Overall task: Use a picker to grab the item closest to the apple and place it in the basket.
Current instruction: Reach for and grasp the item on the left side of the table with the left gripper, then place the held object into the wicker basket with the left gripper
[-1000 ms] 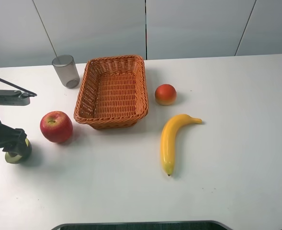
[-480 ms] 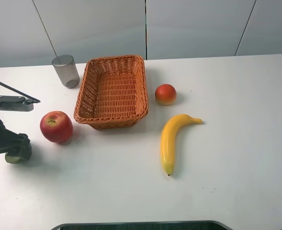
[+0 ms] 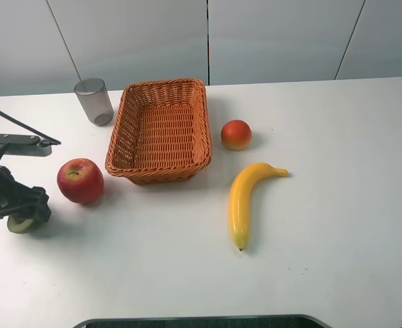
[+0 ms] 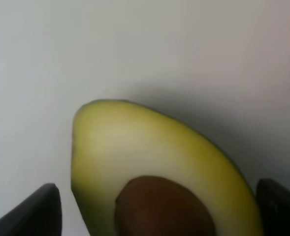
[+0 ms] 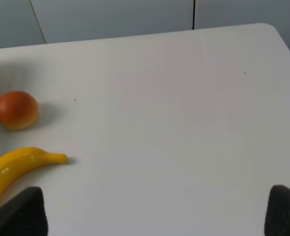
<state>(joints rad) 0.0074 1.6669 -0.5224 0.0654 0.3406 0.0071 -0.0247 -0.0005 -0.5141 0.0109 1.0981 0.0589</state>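
A red apple (image 3: pixel 80 180) sits left of the woven orange basket (image 3: pixel 161 171). Just left of the apple and a little nearer the front edge lies a halved avocado (image 3: pixel 22 224), cut face and brown pit showing (image 4: pixel 154 167). My left gripper (image 3: pixel 24 208) is down over it and hides most of it from above. In the left wrist view its dark fingers (image 4: pixel 36 211) stand open on either side of the avocado, one with a small gap. My right gripper (image 5: pixel 154 216) is open and empty over bare table, and it is outside the high view.
A yellow banana (image 3: pixel 245 198) and a small orange-red fruit (image 3: pixel 236 134) lie right of the basket. A grey cup (image 3: pixel 94 101) stands behind the basket's left corner. The table's left edge is close to the left arm.
My left gripper has shifted slightly right and lower onto the avocado. The avocado, apple and other fruit have stayed put.
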